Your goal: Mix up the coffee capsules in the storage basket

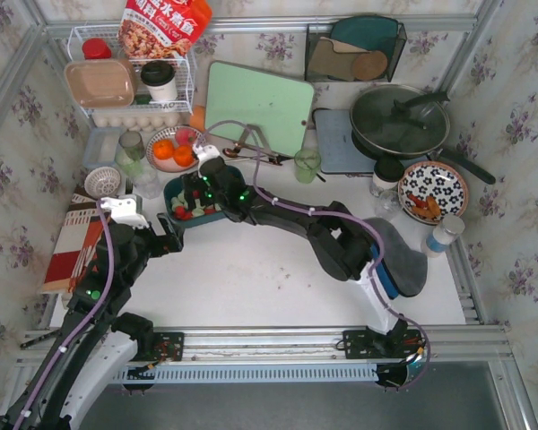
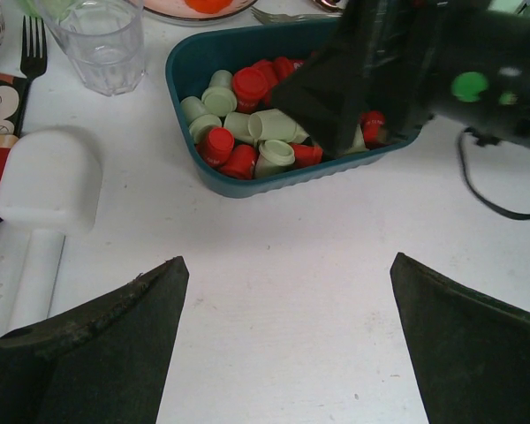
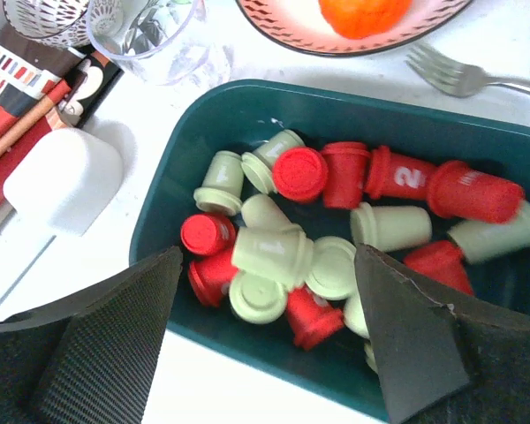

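The dark teal storage basket [image 1: 172, 192] stands left of centre on the white table and holds several red and pale green coffee capsules [image 3: 274, 252], lying mixed and tumbled. It also shows in the left wrist view [image 2: 190, 66] with its capsules [image 2: 247, 132]. My right gripper [image 3: 269, 327] is open and empty, low over the near part of the basket [image 3: 247, 106], fingers [image 3: 406, 344] astride the pile; its arm [image 2: 406, 71] hides the basket's right part in the left wrist view. My left gripper [image 2: 287, 340] is open and empty over bare table just in front of the basket.
A plate of oranges [image 1: 172, 150], a clear glass [image 2: 102, 40] and a fork [image 3: 459, 75] stand just behind the basket. A white spatula [image 2: 49, 185] and a patterned mat [image 1: 72, 242] lie to its left. A green board [image 1: 258, 106], pan [image 1: 400, 118] and wire rack [image 1: 130, 76] stand farther back.
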Robot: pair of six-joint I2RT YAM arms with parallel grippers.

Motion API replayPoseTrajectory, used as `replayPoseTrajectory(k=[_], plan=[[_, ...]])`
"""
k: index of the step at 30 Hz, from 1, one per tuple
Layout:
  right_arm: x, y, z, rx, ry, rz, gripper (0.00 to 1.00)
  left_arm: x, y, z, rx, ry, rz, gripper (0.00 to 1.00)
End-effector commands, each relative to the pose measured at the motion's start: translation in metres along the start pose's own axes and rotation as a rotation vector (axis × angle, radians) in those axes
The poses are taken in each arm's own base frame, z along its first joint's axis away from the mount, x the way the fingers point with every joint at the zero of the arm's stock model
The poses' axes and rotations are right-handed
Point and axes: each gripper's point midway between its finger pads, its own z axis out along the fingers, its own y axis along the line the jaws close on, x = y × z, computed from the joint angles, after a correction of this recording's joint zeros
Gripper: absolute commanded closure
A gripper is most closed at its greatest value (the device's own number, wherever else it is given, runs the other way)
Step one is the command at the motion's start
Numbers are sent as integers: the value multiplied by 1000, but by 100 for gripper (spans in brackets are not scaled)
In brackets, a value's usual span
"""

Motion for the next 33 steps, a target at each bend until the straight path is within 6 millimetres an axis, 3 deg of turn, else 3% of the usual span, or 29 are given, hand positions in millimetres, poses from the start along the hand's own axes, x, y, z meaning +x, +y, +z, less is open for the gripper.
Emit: replayPoseTrajectory(k=[1, 6, 8, 9, 16, 20, 28, 29, 33], plan=[[-31, -14, -30, 76, -89, -43, 13, -8, -1, 2, 2, -34, -9, 1], [-47, -41, -79, 198, -139, -86, 7, -7, -1, 3, 2, -32, -8, 1], [-41, -59, -100, 269, -143, -112, 6, -6, -1, 4, 1, -28, -5, 1], [-50, -66, -118, 304, -179, -118, 5, -6, -1, 4, 0, -27, -5, 1], [-47, -121, -208, 507, -299, -198, 2, -6, -3, 4, 10, -24, -7, 1], [-44, -160, -261, 618, -372, -161, 0, -4, -3, 5, 12, -21, -6, 1], [-6, -244, -340, 758, -519, -114, 0, -4, -5, 5, 22, -19, -12, 1], [10, -252, -346, 768, -527, -120, 0, -4, -5, 5, 22, -20, -13, 1], [41, -285, -368, 846, -586, -44, 0, -3, -5, 6, 22, -16, -11, 1]])
